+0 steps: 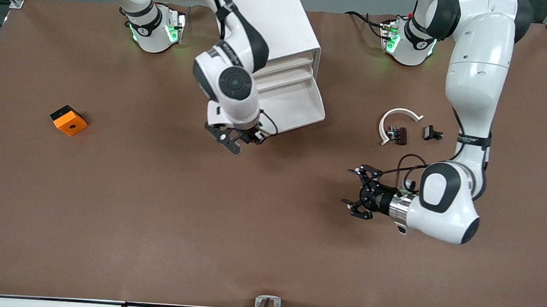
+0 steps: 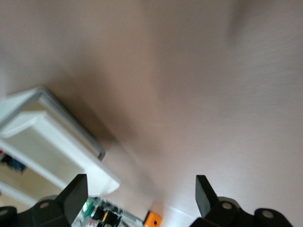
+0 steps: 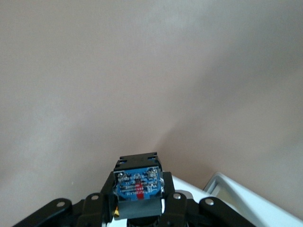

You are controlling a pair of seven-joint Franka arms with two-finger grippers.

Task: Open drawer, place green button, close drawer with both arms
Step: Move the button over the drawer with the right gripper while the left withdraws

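Two arms: we see both over the brown table (image 1: 155,222), placed here relative to the cabinet
Cabinet (image 1: 281,26): white, at the table's edge where the bases stand; our landmark
Drawer (image 1: 291,106): lowest one, pulled out and open, we judge so it can take the part
Left gripper (image 1: 359,193): fingers spread wide, empty, over bare table nearer the front camera than the cabinet, toward the left arm's end; we think it waits to shut the drawer
Right gripper (image 1: 236,139): just in front of the drawer's corner, clamped on the button
Button (image 3: 138,183): blue base showing between the fingers, carried for the drop
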